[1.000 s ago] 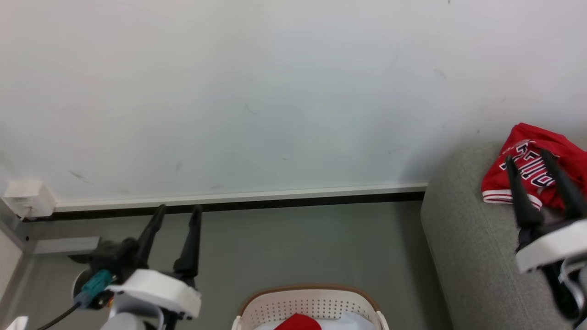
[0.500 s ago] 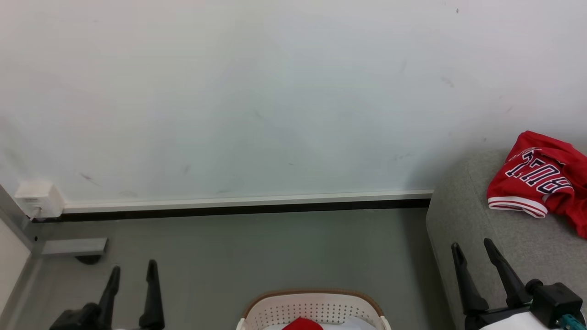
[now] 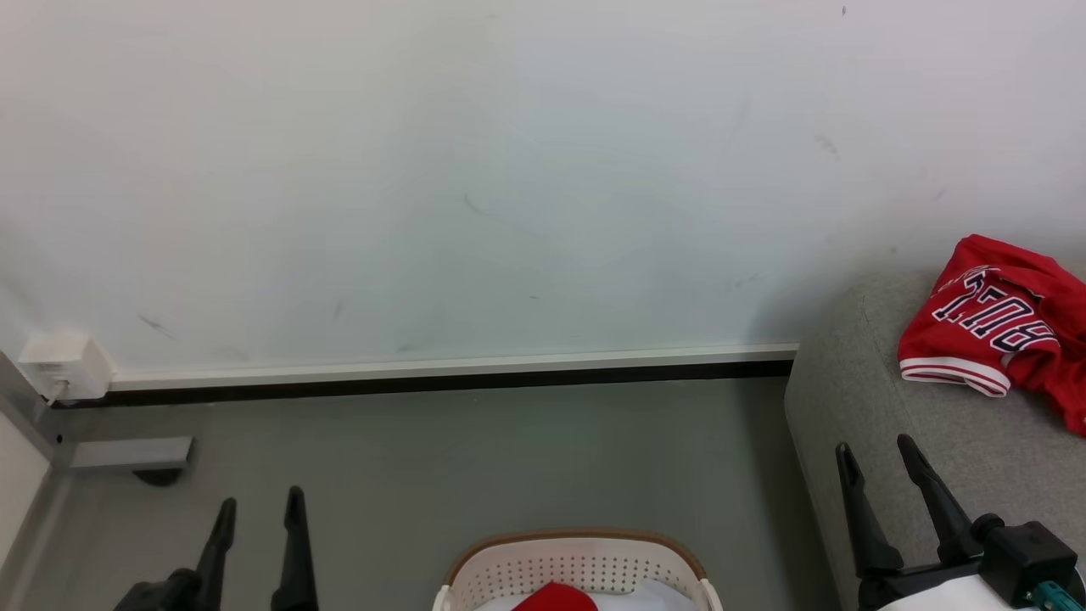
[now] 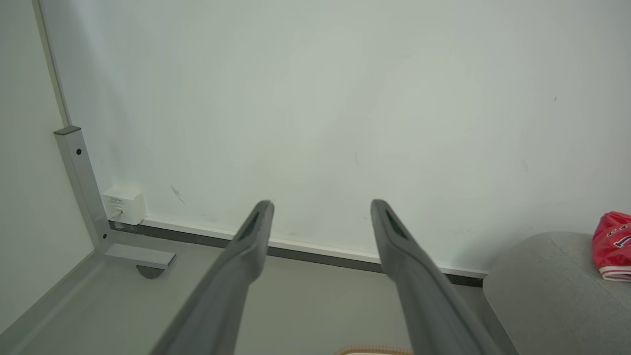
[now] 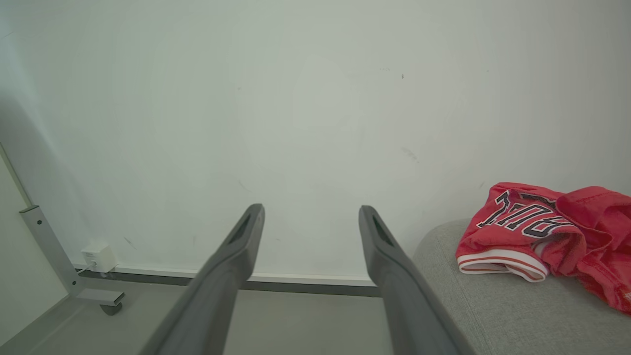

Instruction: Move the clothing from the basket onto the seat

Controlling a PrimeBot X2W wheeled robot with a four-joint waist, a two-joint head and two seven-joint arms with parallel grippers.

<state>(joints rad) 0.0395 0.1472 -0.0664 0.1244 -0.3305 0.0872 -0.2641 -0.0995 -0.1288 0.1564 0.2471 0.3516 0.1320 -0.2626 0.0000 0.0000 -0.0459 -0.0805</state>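
Jersey (image 3: 993, 331) lies crumpled on the seat (image 3: 848, 407); more clothing (image 3: 556, 598), seemingly red on white, sits in the basket (image 3: 509, 570) on the floor (image 3: 509, 458). Left jaws and right jaws stand released, empty. A frame leg (image 3: 127, 454) and wall box (image 3: 64, 367) sit far left, well apart from the basket.

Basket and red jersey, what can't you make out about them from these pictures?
- Basket: in the head view the bottom edge cuts it off; how much clothing is inside cannot be told.
- Jersey on the seat: the head view's right edge crops it; folds hide part of its lettering.
- Left wrist view: jersey a sliver at the right edge, basket a strip of rim at the bottom.
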